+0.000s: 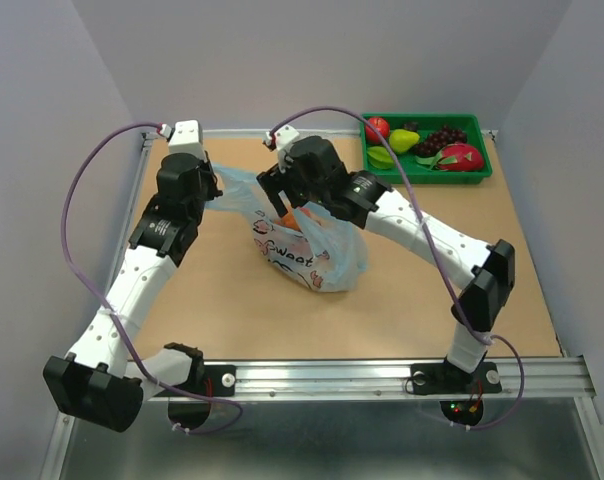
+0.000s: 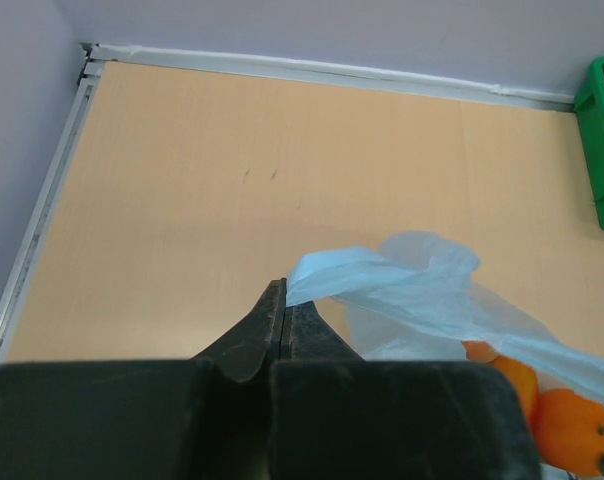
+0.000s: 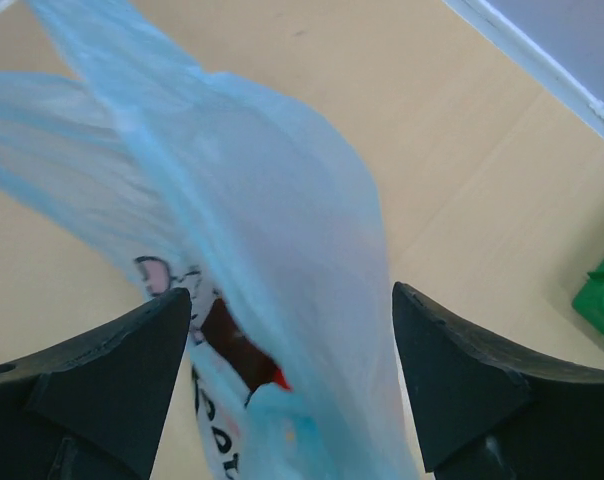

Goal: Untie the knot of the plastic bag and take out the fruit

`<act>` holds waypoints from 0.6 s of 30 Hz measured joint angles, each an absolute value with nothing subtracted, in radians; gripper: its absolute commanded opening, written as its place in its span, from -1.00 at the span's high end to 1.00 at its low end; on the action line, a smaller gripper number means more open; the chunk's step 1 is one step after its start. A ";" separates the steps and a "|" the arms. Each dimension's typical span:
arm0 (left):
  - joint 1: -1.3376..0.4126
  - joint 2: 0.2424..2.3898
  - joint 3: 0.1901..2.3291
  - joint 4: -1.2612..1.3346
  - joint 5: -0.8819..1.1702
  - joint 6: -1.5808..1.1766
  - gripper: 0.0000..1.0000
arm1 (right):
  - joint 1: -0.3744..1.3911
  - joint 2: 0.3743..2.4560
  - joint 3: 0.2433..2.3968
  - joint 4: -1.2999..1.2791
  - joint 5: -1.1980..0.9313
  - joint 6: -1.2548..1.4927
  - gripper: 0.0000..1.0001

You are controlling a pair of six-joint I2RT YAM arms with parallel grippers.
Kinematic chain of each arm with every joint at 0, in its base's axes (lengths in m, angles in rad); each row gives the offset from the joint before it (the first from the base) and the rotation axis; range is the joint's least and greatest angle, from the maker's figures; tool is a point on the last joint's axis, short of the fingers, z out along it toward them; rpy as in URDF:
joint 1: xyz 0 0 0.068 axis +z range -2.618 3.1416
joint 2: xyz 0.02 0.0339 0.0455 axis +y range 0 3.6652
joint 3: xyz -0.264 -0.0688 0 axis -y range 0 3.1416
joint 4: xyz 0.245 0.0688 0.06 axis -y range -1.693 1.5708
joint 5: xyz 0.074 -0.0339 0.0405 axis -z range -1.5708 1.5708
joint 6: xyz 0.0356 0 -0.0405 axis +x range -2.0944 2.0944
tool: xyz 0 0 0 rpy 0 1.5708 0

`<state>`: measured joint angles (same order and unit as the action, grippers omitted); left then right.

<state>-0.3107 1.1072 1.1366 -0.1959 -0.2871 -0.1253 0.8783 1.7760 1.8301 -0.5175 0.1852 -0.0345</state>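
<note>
From above, the plastic bag (image 1: 310, 250) is sitting near the middle of the table (image 1: 232, 310), well apart from the green tray (image 1: 479, 150) in the far right corner. The left gripper (image 1: 210, 192) is holding one light blue handle strip (image 1: 237, 195) stretched out to the left, and the right gripper (image 1: 282, 200) is hovering at the bag's mouth. The knot is not showing clearly here. In the left wrist view, the jaws are pressing together on the tip of that handle strip, and the film is bunching and creasing. I judge it to be very thin, soft and slippery, likely to slide out or tear under a hard tug. The orange fruit (image 2: 567, 420) is showing through the plastic at the lower right and is probably weighing the bag down enough to anchor it. In the right wrist view, the jaws are standing wide apart on either side of the draped bag, gripping nothing. The gathered, thicker part of a handle is looking like the safest place to pinch.
</note>
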 measured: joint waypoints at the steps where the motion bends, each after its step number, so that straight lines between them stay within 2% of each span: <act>1: -0.308 1.103 1.136 -0.194 -0.285 -0.127 1.00 | 0.878 1.800 1.834 -0.518 0.209 -0.037 -0.31; 2: -0.305 1.099 1.136 -0.191 -0.284 -0.128 1.00 | 0.879 1.827 1.834 -0.521 0.247 -0.044 -0.08; 3: -0.301 1.096 1.136 -0.187 -0.284 -0.129 1.00 | 0.879 1.845 1.834 -0.526 0.270 -0.046 0.39; 4: -0.299 1.094 1.136 -0.185 -0.286 -0.130 1.00 | 0.878 1.866 1.834 -0.538 0.305 -0.049 0.61; 6: -0.292 1.089 1.131 -0.179 -0.298 -0.139 0.96 | 0.878 1.888 1.834 -0.552 0.342 -0.052 0.90; 7: -0.290 1.088 1.129 -0.178 -0.303 -0.142 0.83 | 0.878 1.892 1.834 -0.553 0.352 -0.051 0.99; 9: -0.289 1.091 1.126 -0.185 -0.320 -0.157 0.58 | 0.878 1.887 1.834 -0.548 0.367 -0.043 0.99; 10: -0.289 1.093 1.126 -0.187 -0.329 -0.167 0.09 | 0.879 1.881 1.834 -0.548 0.371 -0.032 0.99; 13: -0.285 1.097 1.127 -0.193 -0.356 -0.191 -0.76 | 0.883 1.862 1.834 -0.552 0.376 -0.001 0.99; 16: -0.277 1.089 1.132 -0.205 -0.354 -0.236 -0.97 | 0.881 1.847 1.834 -0.554 0.375 0.046 0.99; 18: -0.275 1.065 1.133 -0.221 -0.342 -0.275 -0.97 | 0.878 1.841 1.834 -0.554 0.375 0.078 0.99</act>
